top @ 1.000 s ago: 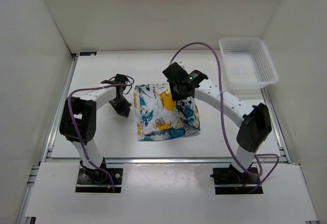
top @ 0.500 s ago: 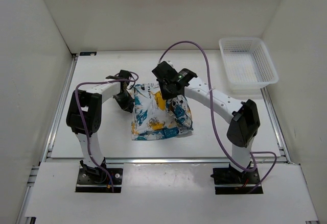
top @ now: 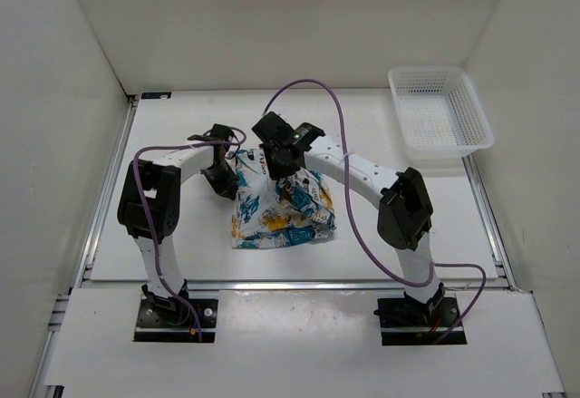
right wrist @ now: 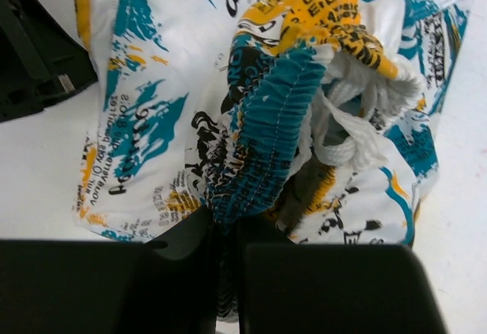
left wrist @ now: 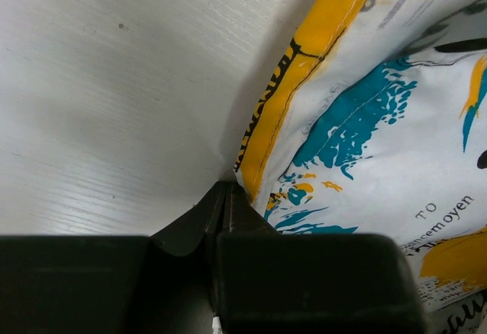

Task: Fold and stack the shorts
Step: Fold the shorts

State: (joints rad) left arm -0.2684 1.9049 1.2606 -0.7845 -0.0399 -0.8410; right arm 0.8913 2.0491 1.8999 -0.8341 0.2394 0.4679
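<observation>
Your left hand point(top: 223, 180) is pinched almost closed on the yellow-trimmed left edge of the shorts point(top: 281, 212), low against the tabletop point(top: 172, 235). Your right hand point(top: 279, 164) is clamped narrow on the bunched teal waistband point(right wrist: 262, 113), with the white drawstring point(right wrist: 342, 132) just beside it. The shorts lie crumpled mid-tabletop between both arms, well apart from the white basket point(top: 441, 112) at far right.

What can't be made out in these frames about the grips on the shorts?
Right wrist view: how many layers the right gripper pinches; bunched waistband hides them.
Left wrist view: left gripper pinches the shorts edge; frame cuts off the rest.
Top view: both grippers' fingertips, hidden beneath their wrists.
</observation>
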